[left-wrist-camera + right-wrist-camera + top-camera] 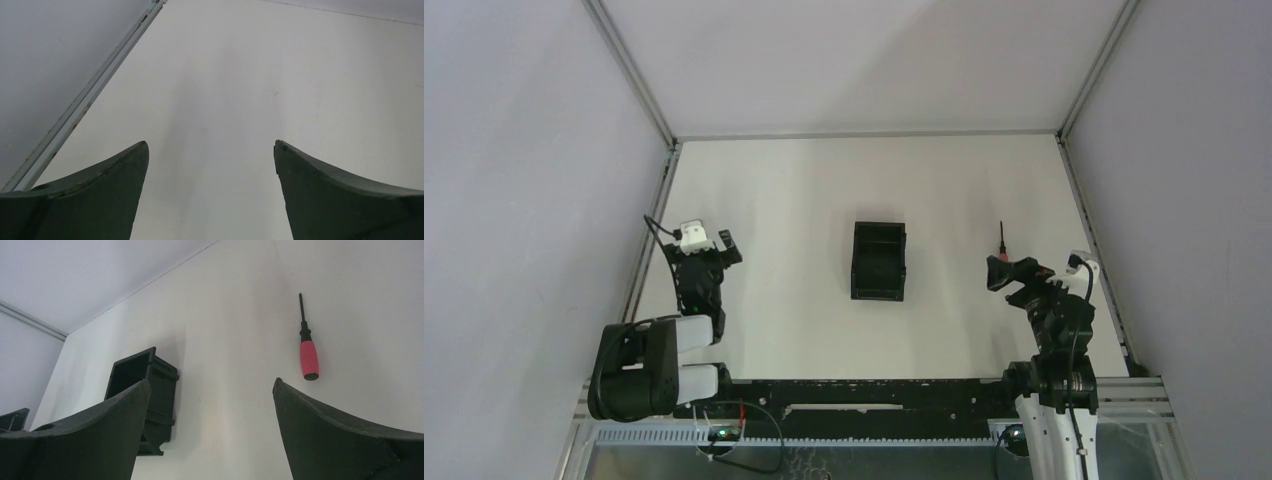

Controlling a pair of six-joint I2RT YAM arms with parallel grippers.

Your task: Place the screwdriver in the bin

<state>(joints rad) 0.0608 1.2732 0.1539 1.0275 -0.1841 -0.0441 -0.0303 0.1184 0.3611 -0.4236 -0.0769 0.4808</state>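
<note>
**Jaws wide apart on both arms; screwdriver on the table, outside the bin**

Only the top camera takes in both arms at once. It shows the left gripper [714, 247] low near the left edge of the table [794, 190], and the right gripper [1016, 270] near the right edge. The bin [858, 262] stands upright between them, about mid-table, apart from both.

The right wrist camera gives what the overhead view leaves too small to read. The right gripper [211, 382] has its two dark fingers [330, 435] spread, with nothing between them. The bin [162, 390] is ahead to the left, its open top showing. The screwdriver [308, 352] lies flat on the table just beyond the right-hand fingertip, not touching it. Its red handle is toward the gripper and its thin dark shaft points away.

From above, the screwdriver [1002, 243] is only a thin dark line with a red spot, just past the right gripper and well to the right of the bin.

The left wrist camera shows neither task thing. It has only the left gripper [211, 145], its fingers equally spread over bare table.

Pale grey walls [534, 170] close in the left, right and far sides. The table is matt white. A metal rail [85, 102] runs along its left edge, and black channel [864, 392] crosses the near edge between the arm bases.
</note>
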